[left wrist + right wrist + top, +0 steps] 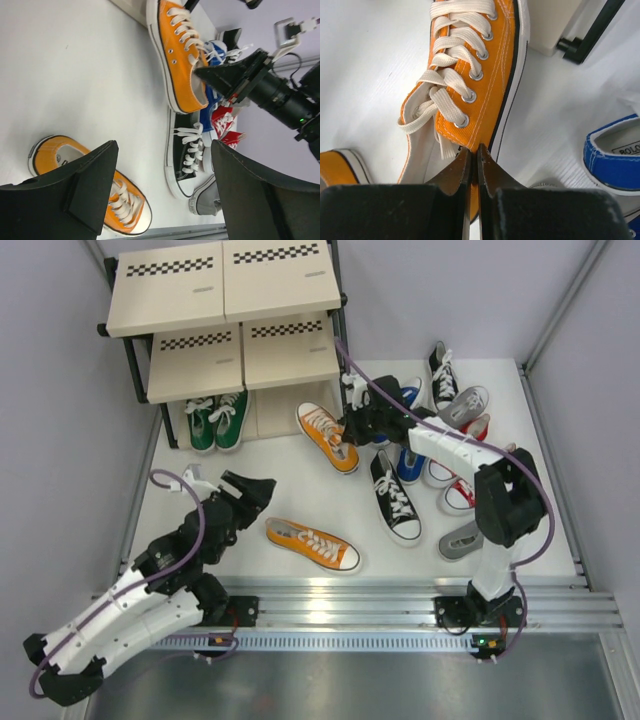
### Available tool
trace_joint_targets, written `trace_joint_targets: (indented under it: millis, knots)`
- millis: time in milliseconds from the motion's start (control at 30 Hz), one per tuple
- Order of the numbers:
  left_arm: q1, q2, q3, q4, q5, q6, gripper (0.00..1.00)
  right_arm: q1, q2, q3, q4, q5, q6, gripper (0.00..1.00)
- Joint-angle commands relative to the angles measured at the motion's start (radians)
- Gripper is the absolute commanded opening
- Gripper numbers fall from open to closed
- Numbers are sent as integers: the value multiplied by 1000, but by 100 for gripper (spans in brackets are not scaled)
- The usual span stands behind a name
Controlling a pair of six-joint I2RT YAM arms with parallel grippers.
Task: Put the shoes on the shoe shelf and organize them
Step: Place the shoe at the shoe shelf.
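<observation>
Currently, the left fingers [250, 486] stand wide apart with nothing between them, above the table [250, 570] in its near-left area. The near orange sneaker [312, 544] lies on its sole just to their right, not touched by either pad.

The right fingers [474, 152] are pressed together on the canvas side wall of the far orange sneaker [470, 75], at the collar just behind the last lace eyelet. This sneaker sits in front of the right half of the shoe shelf [225, 285], toe toward the shelf. Whether its sole rests on the table cannot be determined.

The shoe shelf occupies the far-left corner of the table. The green pair [215, 420] stands side by side at its lowest level, under the left middle board.

The other sneakers lie loose on the right half of the table:
- One black sneaker [396, 497] lies right of centre, beside the right arm.
- Two blue, two red and two grey sneakers [460, 540] are bunched around that arm, several touching.
- A second black sneaker [442, 368] lies at the far right.
</observation>
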Motion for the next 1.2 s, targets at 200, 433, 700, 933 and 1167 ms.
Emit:
trace_joint_targets:
  millis: [200,433,700,933,1167]
  knots:
    - [-3,105,20,-57,38,15,81,44,88,193,231,152,29,0]
    - [-3,116,24,-57,40,32,82,81,185,295,308,269,69,0]
    - [-3,80,-1,-57,56,19,82,106,299,421,359,408,121,0]
    - [-3,65,-15,-56,70,4,82,106,372,471,379,493,147,0]
    - [-3,62,-19,-56,78,-5,82,106,398,470,382,502,172,18]
